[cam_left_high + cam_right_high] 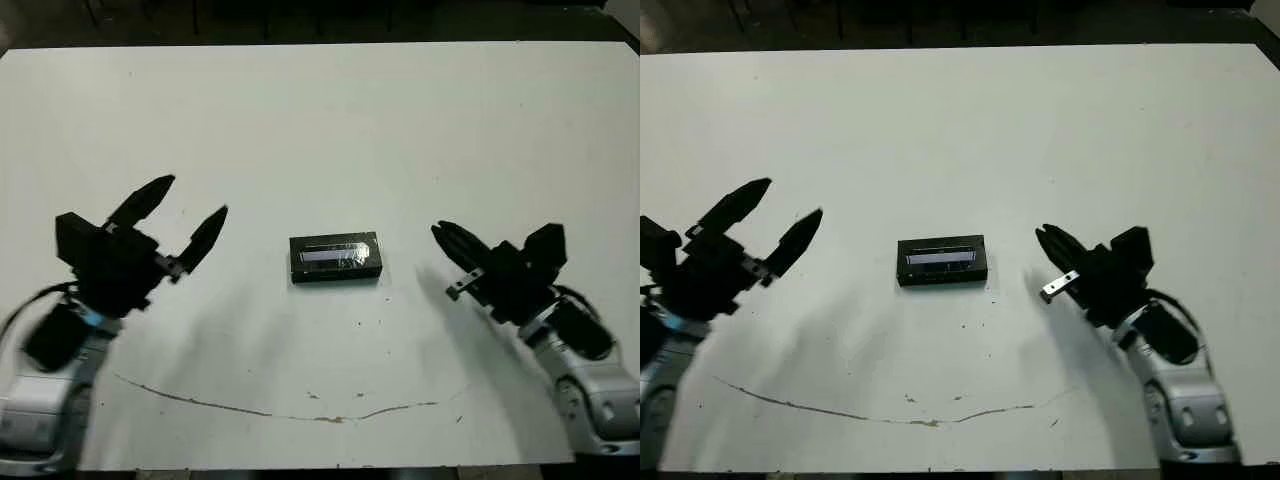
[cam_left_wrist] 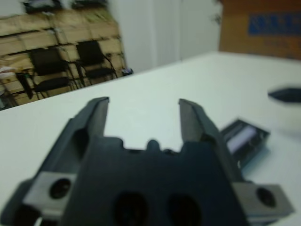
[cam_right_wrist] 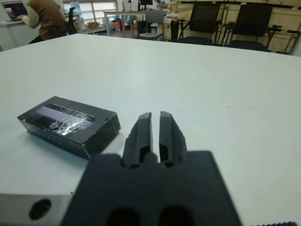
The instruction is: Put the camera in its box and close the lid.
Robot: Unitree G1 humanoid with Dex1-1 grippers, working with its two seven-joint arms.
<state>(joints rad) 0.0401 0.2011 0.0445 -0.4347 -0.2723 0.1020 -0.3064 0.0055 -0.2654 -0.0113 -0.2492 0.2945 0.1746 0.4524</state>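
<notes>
Lid point(image 1: 335, 256) sits on the box, midway between both pincers

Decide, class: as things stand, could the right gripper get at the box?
Probably yes. The box lies closed, lid on, alone mid-table. The right gripper sits just beside it with its fingers shut, and only bare table shows between them. It would have to open first to grasp.

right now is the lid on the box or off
On. The lid sits flush over the box as one closed black block on the table; both grippers are clear of it.
</notes>
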